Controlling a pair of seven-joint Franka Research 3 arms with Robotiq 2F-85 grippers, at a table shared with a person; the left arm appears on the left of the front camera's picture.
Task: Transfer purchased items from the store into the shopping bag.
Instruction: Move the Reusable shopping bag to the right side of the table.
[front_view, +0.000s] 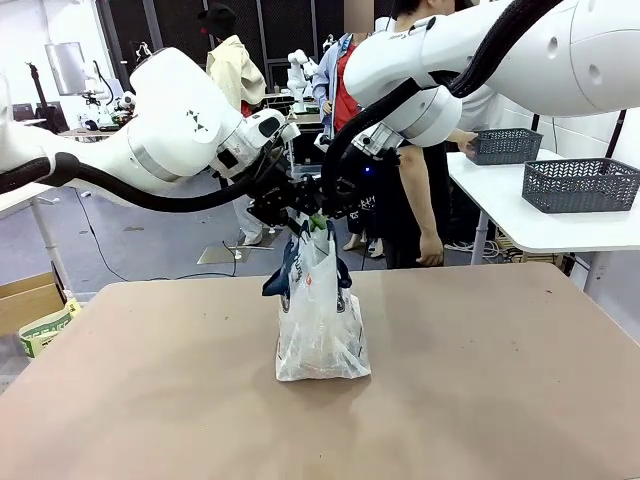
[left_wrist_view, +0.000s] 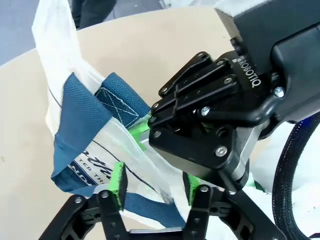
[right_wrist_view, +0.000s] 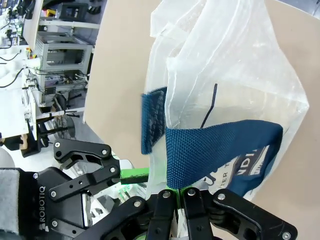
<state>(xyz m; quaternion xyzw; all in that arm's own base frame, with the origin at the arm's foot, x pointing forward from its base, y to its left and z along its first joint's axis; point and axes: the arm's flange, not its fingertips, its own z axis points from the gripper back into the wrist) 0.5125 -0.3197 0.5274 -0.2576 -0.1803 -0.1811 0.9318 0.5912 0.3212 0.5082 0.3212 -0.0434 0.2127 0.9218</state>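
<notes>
Shopping bag (front_view: 322, 330) upright on table (front_view: 500, 380) | right gripper (right_wrist_view: 180, 192) clamps navy handle (right_wrist_view: 215, 150), we judge to hold mouth up | left gripper (left_wrist_view: 154, 187) jaws parted astride rim (left_wrist_view: 145, 167), gripping nothing.

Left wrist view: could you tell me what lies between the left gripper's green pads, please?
Whitish film of the shopping bag and its navy handle strap, as the left wrist view shows.

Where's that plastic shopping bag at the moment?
The shopping bag stands mid-table in the front view, with the right gripper shut on its navy handle and the left gripper open around its top edge.
</notes>
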